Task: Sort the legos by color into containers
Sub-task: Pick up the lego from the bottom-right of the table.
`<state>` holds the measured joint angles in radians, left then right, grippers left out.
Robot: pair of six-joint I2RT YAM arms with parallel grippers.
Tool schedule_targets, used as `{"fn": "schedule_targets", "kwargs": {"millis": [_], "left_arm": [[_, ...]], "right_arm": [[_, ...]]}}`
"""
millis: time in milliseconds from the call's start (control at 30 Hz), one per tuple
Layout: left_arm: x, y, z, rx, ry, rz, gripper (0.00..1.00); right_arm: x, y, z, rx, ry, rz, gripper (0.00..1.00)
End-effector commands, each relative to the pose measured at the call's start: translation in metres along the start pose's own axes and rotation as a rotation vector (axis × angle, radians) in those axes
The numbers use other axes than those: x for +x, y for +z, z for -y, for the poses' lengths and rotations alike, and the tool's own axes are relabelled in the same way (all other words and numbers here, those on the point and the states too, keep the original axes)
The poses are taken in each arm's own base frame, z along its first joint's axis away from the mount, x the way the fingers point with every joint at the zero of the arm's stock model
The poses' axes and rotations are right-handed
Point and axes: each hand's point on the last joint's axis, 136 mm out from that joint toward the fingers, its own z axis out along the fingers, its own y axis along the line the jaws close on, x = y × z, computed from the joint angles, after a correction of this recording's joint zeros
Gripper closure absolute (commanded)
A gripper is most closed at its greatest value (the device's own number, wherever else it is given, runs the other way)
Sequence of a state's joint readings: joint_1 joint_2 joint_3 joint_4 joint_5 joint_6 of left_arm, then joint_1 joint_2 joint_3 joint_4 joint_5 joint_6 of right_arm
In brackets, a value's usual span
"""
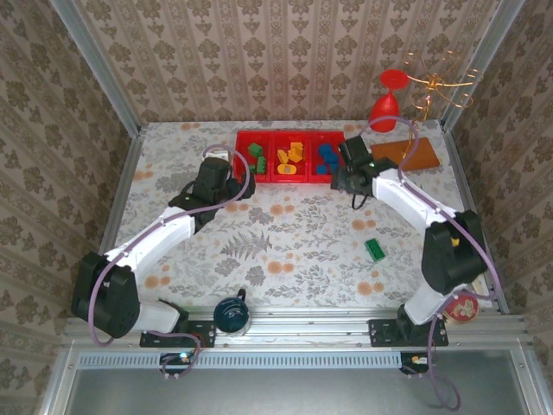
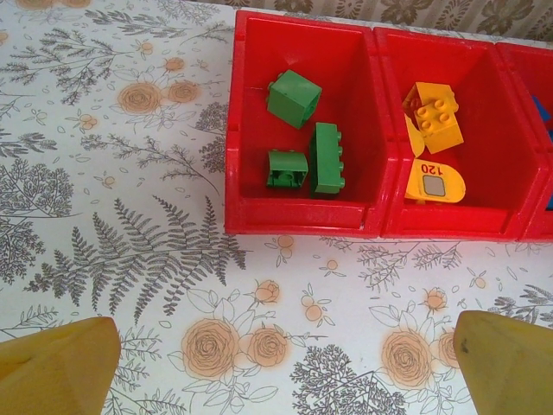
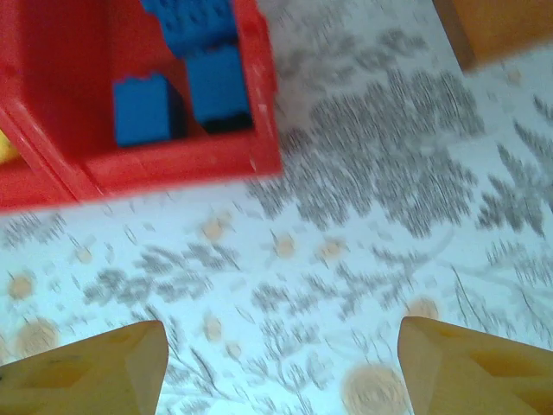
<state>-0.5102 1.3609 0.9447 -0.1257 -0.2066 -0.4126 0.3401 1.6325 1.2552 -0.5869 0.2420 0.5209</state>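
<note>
The red tray (image 1: 259, 179) stands at the back middle of the table. Green legos (image 1: 256, 156) lie in its left compartment, yellow ones (image 1: 292, 156) in the middle, blue ones (image 1: 327, 158) in the right. One loose green lego (image 1: 374, 250) lies on the table at the right. My left gripper (image 1: 226, 169) hovers open just before the left compartment, facing the green legos (image 2: 328, 157) and the tray wall (image 2: 302, 218); nothing lies between its fingers (image 2: 285, 363). My right gripper (image 1: 344, 180) is open and empty (image 3: 285, 363) in front of the right compartment, where blue legos (image 3: 143, 108) rest.
An orange-brown board (image 1: 406, 154) lies right of the tray, its corner near my right gripper (image 3: 501, 26). A red funnel-shaped object (image 1: 386, 108) and a gold wire stand (image 1: 436, 86) occupy the back right corner. A dark round object (image 1: 231, 313) sits at the near edge.
</note>
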Motion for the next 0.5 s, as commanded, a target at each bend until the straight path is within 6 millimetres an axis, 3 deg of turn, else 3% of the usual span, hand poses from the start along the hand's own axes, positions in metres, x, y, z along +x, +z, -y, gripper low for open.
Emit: {"fn": "schedule_targets", "kwargs": {"millis": [0, 233, 467], "left_arm": [[-0.004, -0.007, -0.007, -0.011, -0.017, 0.026, 0.00], [-0.003, -0.006, -0.013, -0.021, -0.023, 0.021, 0.00], [-0.003, -0.006, -0.019, -0.022, -0.041, 0.022, 0.00]], "right_arm": [[0.039, -0.012, 0.023, 0.034, 0.042, -0.075, 0.26], [0.105, -0.033, 0.063, 0.088, 0.048, -0.193, 0.18], [0.142, -0.034, 0.082, 0.139, 0.002, -0.321, 0.09]]}}
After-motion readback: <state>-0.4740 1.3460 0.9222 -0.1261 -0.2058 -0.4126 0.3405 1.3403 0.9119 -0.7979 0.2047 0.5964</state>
